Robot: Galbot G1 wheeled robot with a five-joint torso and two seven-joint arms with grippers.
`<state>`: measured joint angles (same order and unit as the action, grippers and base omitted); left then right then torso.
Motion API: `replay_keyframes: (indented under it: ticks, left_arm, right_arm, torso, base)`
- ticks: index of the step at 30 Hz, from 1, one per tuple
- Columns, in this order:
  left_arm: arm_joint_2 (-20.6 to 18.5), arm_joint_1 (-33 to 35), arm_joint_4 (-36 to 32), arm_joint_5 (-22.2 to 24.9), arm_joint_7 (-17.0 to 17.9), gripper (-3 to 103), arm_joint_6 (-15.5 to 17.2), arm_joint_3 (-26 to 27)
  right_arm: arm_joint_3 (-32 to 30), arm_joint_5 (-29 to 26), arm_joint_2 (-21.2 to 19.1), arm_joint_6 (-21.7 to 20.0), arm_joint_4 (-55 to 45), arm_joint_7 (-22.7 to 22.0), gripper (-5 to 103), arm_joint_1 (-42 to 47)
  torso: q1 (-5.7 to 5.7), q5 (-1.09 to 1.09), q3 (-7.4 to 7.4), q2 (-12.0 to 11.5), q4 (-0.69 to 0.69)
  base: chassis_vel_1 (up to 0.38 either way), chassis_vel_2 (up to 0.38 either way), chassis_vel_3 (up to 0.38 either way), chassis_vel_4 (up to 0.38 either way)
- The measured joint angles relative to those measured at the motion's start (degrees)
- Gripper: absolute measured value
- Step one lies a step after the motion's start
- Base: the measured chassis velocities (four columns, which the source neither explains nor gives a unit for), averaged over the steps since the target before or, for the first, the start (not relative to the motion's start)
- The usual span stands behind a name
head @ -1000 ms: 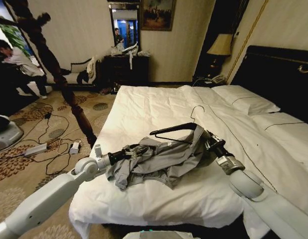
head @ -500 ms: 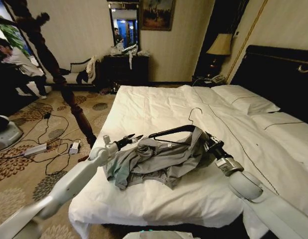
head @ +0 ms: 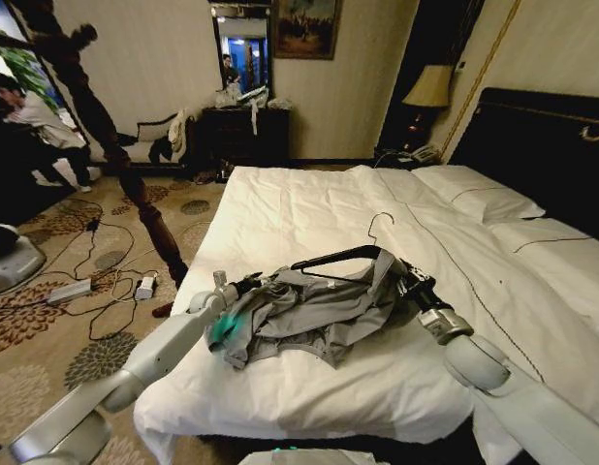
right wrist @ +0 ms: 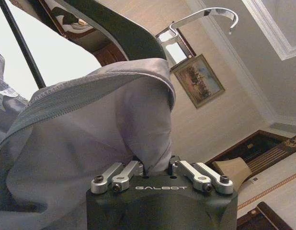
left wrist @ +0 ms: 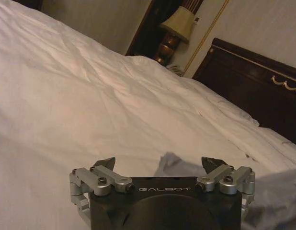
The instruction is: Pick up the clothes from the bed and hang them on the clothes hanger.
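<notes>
Head view: creased grey clothes (head: 314, 315), bunched.

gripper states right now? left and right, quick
Left gripper: open, empty, beside the clothes on the bed.
Right gripper: shut on the clothes, draped over the clothes hanger.

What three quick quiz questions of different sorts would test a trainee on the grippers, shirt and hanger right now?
1. True or false: the left gripper has its fingers spread apart with nothing between them.
2. The right gripper is shut on: A) the silver wire hook, B) the thin light-grey creased shirt, C) a pillow.
3. Which end of the thin black triangular hanger has the shirt draped over it, as the robot sees it?

Key: 1 true. 2 B. 3 The right end; most of the shirt rests on the white-duvet bed.
</notes>
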<state>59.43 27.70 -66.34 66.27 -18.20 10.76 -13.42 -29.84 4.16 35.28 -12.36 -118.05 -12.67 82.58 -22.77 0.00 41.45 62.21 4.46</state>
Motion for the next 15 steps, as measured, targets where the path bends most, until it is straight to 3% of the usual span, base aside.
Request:
replay_keyframes:
  ticks: [7,11,15]
  left_arm:
    - [2.3,-3.6,3.2,1.1,0.2,102,0.7,-2.1]
    - [3.3,-4.6,4.7,-0.1,1.6,96,1.2,-3.8]
    - [4.2,-5.3,5.9,-1.2,2.0,99,1.4,-4.7]
  right_arm:
    - [0.1,-0.1,-0.5,0.0,-0.1,-0.1,19,-0.3]
    - [0.0,-0.3,-0.7,0.0,-0.2,-0.2,19,-0.2]
    - [-0.2,-0.3,-0.8,0.0,-0.4,-0.3,19,-0.1]
  torso:
    - [0.00,0.00,0.00,0.0,0.00]
    - [0.00,0.00,0.00,0.0,0.00]
    - [0.00,0.00,0.00,0.0,-0.01]
  base:
    - [0.000,0.000,0.000,0.000]
    - [0.000,0.000,0.000,0.000]
    - [0.000,0.000,0.000,0.000]
